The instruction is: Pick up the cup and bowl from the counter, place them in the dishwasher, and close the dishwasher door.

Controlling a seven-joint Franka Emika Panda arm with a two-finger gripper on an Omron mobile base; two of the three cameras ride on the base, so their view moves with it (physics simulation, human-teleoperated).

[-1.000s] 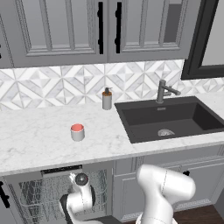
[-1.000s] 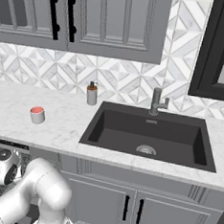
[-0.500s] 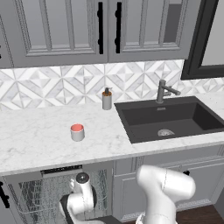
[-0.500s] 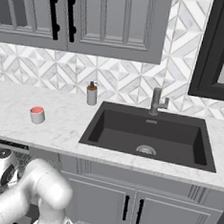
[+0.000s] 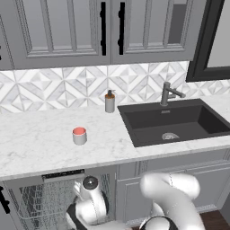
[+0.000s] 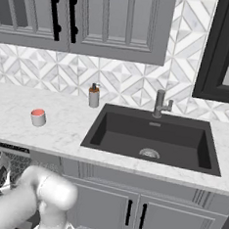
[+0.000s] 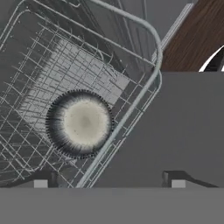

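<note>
Gripper point(image 7: 109, 181) open, fingertips spread wide, holding nothing, hovering above the bowl point(image 7: 79, 123). Bowl rests upright, mouth up, in the wire rack point(image 7: 131, 105) of the dishwasher point(image 5: 49, 197), just beside the rack's rim. Cup point(image 5: 79, 135) stands upright on the counter point(image 5: 40, 143), well left of the sink point(image 5: 173, 123).

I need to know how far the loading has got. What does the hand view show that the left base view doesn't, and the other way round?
Hand view: the bowl lies in the wire rack of the dishwasher, seen from above, apart from the two wide-set fingertips.

Left base view: the cup stands on the counter, left of the sink, with the soap dispenser behind by the wall.

Both: the open dishwasher's rack, which the arm reaches down into.
</note>
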